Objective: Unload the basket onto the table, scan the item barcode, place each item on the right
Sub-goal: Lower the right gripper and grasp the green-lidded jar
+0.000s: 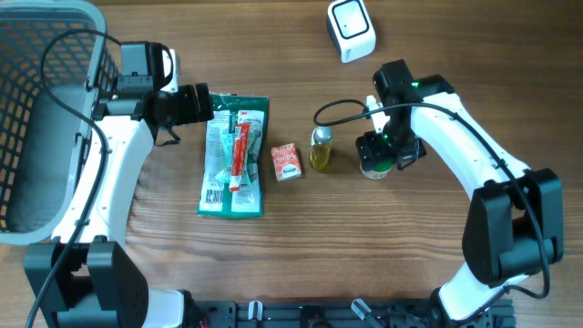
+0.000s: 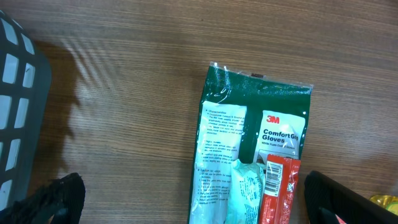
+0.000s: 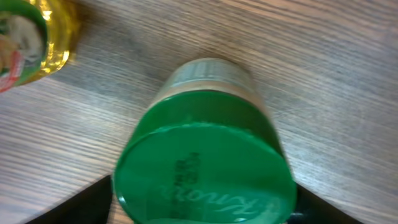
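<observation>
**Green-lidded jar sits between the right gripper's fingers, scanner at the far edge**

At the far left a grey plastic basket with a lattice wall [image 1: 41,55] stands on the wooden table [image 1: 273,264]. Just right of it the left gripper [image 1: 208,104] hangs above the tabletop with its fingers spread wide. In the left wrist view the dark fingertips [image 2: 56,199] show at the two lower corners, and nothing is caught between them.

Near that gripper, to its right, a flat green and white packet of comfort gloves [image 1: 234,155] lies lengthwise on the wood. A red strip runs down its middle. Right of the packet, close but apart from it, lies a small red and white box [image 1: 286,161]. Next comes a small clear bottle of yellow liquid [image 1: 321,148], standing upright.

Farther back and a little to the right, a white rounded barcode scanner [image 1: 351,29] rests near the far edge of the table, well apart from the row of goods.

Right of the bottle stands the round jar with a green lid [image 3: 205,168], upright on the table under the right arm. The right gripper [image 1: 383,150] reaches down over it. In the right wrist view its fingers stand wide, one on each side of the lid. Whether the pads press on the jar or only flank it cannot be told
</observation>
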